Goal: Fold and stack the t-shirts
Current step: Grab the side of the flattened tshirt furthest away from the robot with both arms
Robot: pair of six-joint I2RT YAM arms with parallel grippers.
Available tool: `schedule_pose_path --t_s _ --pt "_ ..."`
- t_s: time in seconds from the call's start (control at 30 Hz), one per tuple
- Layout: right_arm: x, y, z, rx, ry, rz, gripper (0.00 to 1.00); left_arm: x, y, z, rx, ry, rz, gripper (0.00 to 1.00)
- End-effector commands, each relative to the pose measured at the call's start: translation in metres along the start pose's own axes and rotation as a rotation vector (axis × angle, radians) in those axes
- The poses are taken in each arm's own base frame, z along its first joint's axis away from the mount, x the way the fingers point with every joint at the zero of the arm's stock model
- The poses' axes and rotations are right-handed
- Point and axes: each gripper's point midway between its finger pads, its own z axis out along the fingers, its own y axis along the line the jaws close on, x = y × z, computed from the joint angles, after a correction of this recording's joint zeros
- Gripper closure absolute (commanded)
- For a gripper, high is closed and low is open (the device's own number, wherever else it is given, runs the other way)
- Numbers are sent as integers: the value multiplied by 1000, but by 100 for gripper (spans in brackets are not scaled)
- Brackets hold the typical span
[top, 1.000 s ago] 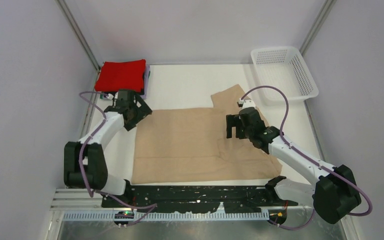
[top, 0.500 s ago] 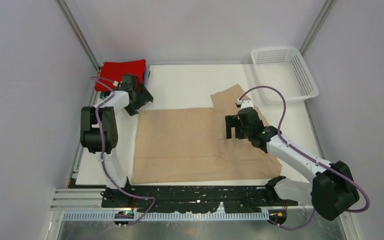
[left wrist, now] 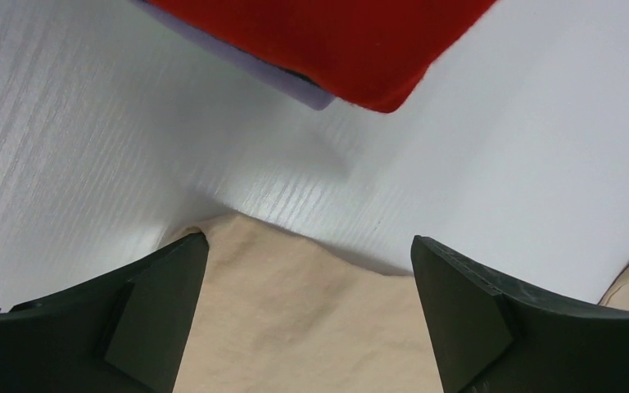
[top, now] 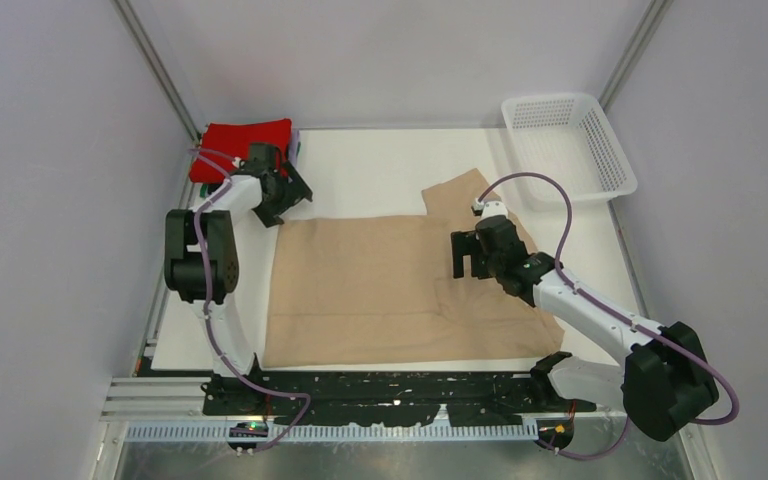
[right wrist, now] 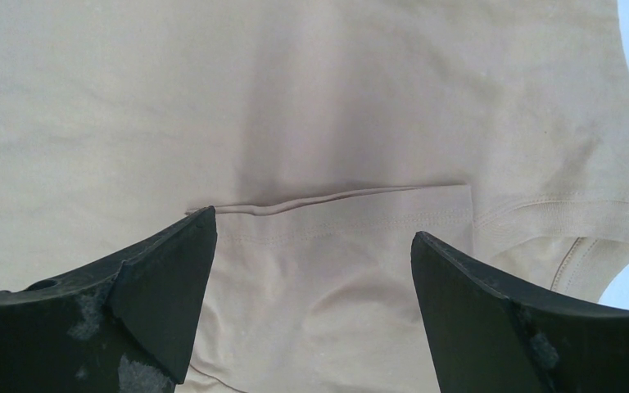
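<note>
A: What about the white mesh basket (top: 568, 145)?

B: It stands at the far right corner of the table (top: 380, 165). Every shirt I can see lies outside it, on the table top.

A: Where is the beige t-shirt (top: 380, 285)?

B: It is spread flat in the middle of the table. Its long axis runs left to right, with the straight hem at the left and the sleeves at the right. One sleeve (top: 463, 195) points toward the far side, near the basket but apart from it.

A: And the left gripper (top: 285, 195)?

B: Its jaws stand wide apart, holding nothing. It hangs over the shirt's far left corner. In the wrist view that corner lies between the two fingers, with white table beyond it.

A: What lies past that?

B: The red t-shirt (top: 243, 150) is folded into a rectangle at the far left corner of the table, with its long side running left to right. It sits on top of a lavender layer (left wrist: 295, 82) whose edge shows beneath it. The stack is near the beige corner but apart from it.

A: And the right gripper (top: 470, 262)?

B: Its jaws are apart too, gripping nothing. It is over the right part of the beige shirt. Its wrist view shows a fold edge running across the cloth between the fingers, and a sleeve hem to one side.
</note>
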Motion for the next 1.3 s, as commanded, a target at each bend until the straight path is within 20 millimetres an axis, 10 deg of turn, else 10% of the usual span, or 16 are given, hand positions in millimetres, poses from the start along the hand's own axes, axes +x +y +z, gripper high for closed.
schedule_pose_path --t_s 0.0,0.27,0.3,0.37,0.4,0.63,0.87,1.27 --pt "-2 -3 1 17 -21 10 5 -13 1 -8 -47 -39 16 2" --pt "-2 -8 1 35 -19 17 4 -32 17 -5 -206 -84 -45 47" --pt "-2 -8 1 38 -20 19 5 -34 17 -6 -221 -83 -64 46" --pt "0 -9 2 41 -12 25 5 -33 15 -5 -229 -71 -85 3" --pt "3 -9 3 41 -3 32 5 -29 12 -4 -221 -59 -85 1" --pt "31 -2 26 14 95 115 5 -22 1 -10 -185 -63 -53 0" --pt "55 -36 47 133 206 236 5 -13 -1 -19 -145 -63 -59 0" --pt "79 -67 31 179 263 367 5 12 -11 -15 -135 -17 -41 0"
